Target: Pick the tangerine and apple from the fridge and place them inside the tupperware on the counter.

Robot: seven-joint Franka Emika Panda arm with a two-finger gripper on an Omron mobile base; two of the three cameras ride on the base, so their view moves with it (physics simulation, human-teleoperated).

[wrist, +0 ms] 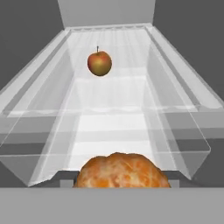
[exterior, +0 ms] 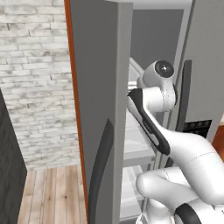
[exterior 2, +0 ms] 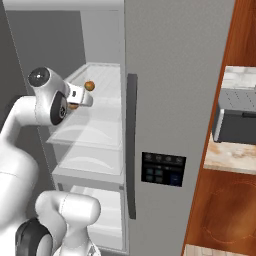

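Note:
The fridge (exterior 2: 175, 75) stands with its left door (exterior: 100, 87) swung open, and my arm reaches inside to an upper white translucent shelf (wrist: 109, 113). The tangerine (wrist: 120, 173) fills the bottom middle of the hand view, right at my fingertips, and peeks out under the hand as an orange spot (exterior 2: 73, 106). My gripper (exterior 2: 76, 104) is shut on it, its fingers hidden by the fruit. Farther back on the same shelf sits the apple (wrist: 99, 63), red with a yellowish patch, apart from the hand (exterior 2: 89, 86). The tupperware is out of view.
The open door (exterior: 100, 87) stands close on the arm's left, the shut door with its dark handle (exterior 2: 131, 145) and black control panel (exterior 2: 163, 169) on the right. A toaster oven (exterior 2: 235, 117) sits on the speckled counter (exterior 2: 230, 152) beyond. Shelf side walls flank the hand.

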